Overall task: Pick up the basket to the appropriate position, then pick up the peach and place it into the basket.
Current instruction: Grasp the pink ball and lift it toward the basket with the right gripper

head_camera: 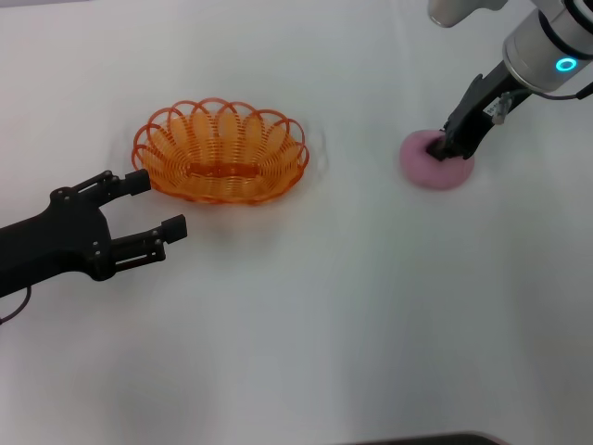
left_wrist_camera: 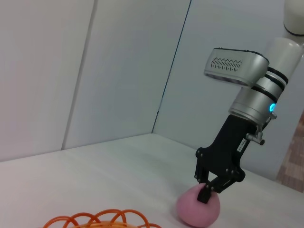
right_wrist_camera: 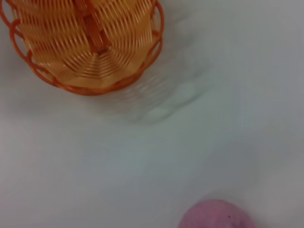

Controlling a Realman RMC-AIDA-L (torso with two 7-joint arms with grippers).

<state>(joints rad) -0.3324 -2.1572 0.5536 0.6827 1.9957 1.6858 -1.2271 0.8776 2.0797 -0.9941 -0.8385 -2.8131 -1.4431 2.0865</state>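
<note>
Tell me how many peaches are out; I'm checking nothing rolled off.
1. The peach sits on the table to the right of the basket, under the right gripper. None shows in the basket.

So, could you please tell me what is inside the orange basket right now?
Nothing: the basket shows only its own woven bottom, in the head and right wrist views. The peach sits apart on the table, under the right claw. The left claw, open, is beside the basket.

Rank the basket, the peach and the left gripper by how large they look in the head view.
1. Basket, the widest.
2. Left gripper, open; it is nearer the camera, so its rank against the basket is unsure.
3. Peach, clearly smallest, partly covered by the right gripper.
</note>
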